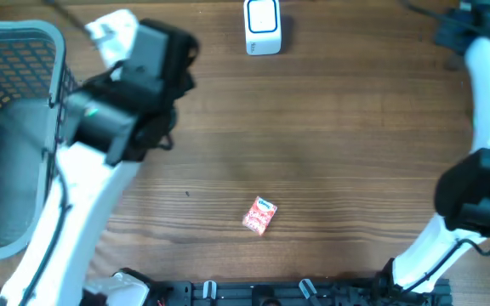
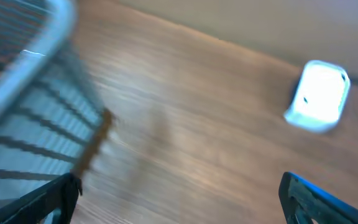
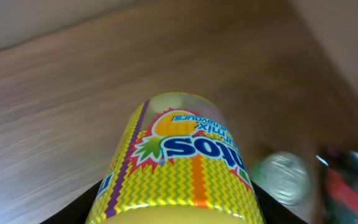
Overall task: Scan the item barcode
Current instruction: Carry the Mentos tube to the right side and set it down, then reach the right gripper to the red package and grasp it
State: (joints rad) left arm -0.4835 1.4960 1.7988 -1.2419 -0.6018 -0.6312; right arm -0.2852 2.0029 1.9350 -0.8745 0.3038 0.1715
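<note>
Right claw [image 3: 178,208] is gripping a yellow canister [image 3: 179,162] at roughly half width, with dark fingers [image 3: 89,208] pressing its sides at the bottom edge of the right wrist view. The canister is cylindrical with a glossy wrap. It is showing a yellow zigzag pattern, orange and purple stripes, blue lettering upside down, and a pineapple-like graphic near the rounded far end. It is hanging over the brown wood-grain tabletop [image 3: 55,112]. Just past the canister a round silvery thing [image 3: 281,177] is showing, blurred, with a red-and-black smear beside it at the right edge; I cannot tell what either is. From overhead the right arm [image 1: 487,102], a smooth white shell with black joints, is running up the right edge into the top right corner. Its claw is partly showing in that view, and the canister is not.

Left claw [image 2: 182,199] is standing wide and holding nothing, with dark fingertips [image 2: 48,199] poking in at both lower corners of a blurred left wrist view. Beyond them the basket [image 2: 36,68], with a pale grey rounded rim and a barred mesh wall, is sitting to the left. The scanner [image 2: 319,96], a white rounded box, is standing on the tabletop to the right. From overhead the scanner is sitting at the top middle edge and the basket at the left edge, with the left arm [image 1: 100,170] just beside the basket. A small flat red packet [image 1: 260,215] is lying slightly tilted near the front middle, well apart from both arms.
</note>
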